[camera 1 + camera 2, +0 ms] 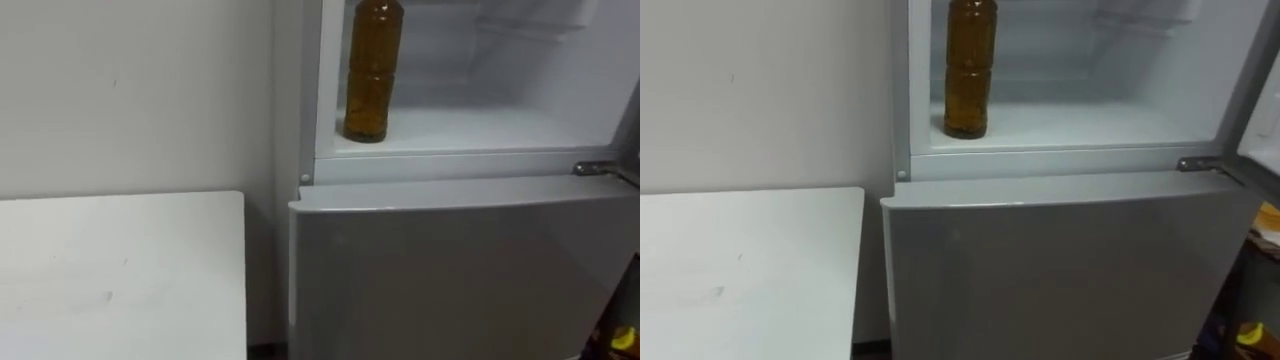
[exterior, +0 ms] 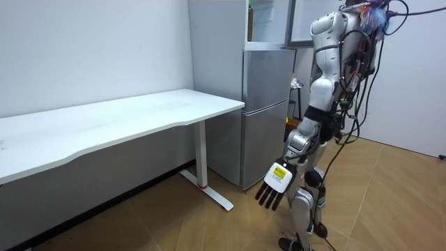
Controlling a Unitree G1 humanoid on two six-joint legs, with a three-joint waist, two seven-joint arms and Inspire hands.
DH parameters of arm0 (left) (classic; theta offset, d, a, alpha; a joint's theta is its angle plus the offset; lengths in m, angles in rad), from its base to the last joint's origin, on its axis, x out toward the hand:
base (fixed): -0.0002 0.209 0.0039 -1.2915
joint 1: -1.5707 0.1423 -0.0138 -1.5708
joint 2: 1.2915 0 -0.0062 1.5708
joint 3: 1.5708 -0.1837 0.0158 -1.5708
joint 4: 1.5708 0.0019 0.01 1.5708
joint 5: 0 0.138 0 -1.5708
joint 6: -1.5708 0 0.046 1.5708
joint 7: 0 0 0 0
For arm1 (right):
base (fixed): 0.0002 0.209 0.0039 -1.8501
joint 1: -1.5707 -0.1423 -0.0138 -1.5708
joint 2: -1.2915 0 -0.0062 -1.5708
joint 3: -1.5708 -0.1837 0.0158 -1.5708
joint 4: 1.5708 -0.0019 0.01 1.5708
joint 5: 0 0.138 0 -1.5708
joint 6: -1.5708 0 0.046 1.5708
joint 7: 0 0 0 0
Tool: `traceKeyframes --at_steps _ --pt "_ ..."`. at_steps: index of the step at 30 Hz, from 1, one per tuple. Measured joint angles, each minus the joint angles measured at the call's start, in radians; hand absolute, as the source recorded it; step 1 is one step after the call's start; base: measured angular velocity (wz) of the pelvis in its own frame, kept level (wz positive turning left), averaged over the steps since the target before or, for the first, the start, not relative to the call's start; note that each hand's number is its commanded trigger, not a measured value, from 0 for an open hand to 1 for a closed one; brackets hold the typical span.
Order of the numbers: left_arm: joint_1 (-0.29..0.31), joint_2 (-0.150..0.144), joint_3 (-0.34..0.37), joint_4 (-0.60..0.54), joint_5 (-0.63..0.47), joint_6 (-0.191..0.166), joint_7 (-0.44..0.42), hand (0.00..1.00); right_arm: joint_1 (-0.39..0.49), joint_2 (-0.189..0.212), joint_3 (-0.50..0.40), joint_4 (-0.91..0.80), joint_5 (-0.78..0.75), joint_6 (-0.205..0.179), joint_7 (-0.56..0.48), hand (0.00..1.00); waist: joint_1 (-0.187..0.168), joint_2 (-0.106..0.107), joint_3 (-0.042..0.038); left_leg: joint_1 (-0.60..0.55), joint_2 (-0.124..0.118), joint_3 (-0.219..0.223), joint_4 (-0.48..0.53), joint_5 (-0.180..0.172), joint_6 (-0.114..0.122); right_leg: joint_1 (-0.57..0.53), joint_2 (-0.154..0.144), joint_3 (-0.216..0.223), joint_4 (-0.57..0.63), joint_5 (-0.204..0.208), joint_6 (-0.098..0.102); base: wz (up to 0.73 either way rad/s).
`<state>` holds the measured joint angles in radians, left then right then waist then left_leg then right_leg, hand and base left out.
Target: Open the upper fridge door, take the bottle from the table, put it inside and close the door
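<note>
With the left hand (image 2: 275, 187) hanging straight-fingered and empty, the bottle (image 1: 372, 70), near the fridge (image 1: 450, 270) shelf's front lip, may topple if jolted during closing.

A bare test room: plain white walls (image 2: 90, 49), wood floor (image 2: 390, 202), white desk (image 2: 139, 115) beside a grey fridge (image 2: 268, 111).
</note>
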<state>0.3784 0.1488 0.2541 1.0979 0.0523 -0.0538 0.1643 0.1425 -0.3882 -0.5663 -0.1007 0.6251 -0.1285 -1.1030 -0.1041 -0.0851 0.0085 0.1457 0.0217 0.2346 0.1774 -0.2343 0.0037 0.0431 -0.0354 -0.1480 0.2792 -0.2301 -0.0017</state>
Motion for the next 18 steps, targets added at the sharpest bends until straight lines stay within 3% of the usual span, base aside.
traceKeyframes --at_steps 13,18 --pt "-0.006 0.001 0.0 0.013 0.001 -0.001 0.0 0.0 0.004 0.007 0.035 -0.02 -0.02 0.0 -0.002 0.0 0.006 0.0 -0.0001 0.0 0.0 0.001 0.008 0.0 0.0 -0.006 -0.001 0.006 0.013 -0.001 -0.002 -0.01" --pt "-0.02 0.003 -0.002 0.046 0.0 -0.032 0.0 0.0 0.022 0.036 0.086 -0.053 -0.124 0.0 -0.018 0.0 0.016 0.001 -0.0001 -0.001 0.002 0.006 0.011 0.0 0.0 -0.008 0.001 0.008 0.013 0.0 -0.004 -0.02"
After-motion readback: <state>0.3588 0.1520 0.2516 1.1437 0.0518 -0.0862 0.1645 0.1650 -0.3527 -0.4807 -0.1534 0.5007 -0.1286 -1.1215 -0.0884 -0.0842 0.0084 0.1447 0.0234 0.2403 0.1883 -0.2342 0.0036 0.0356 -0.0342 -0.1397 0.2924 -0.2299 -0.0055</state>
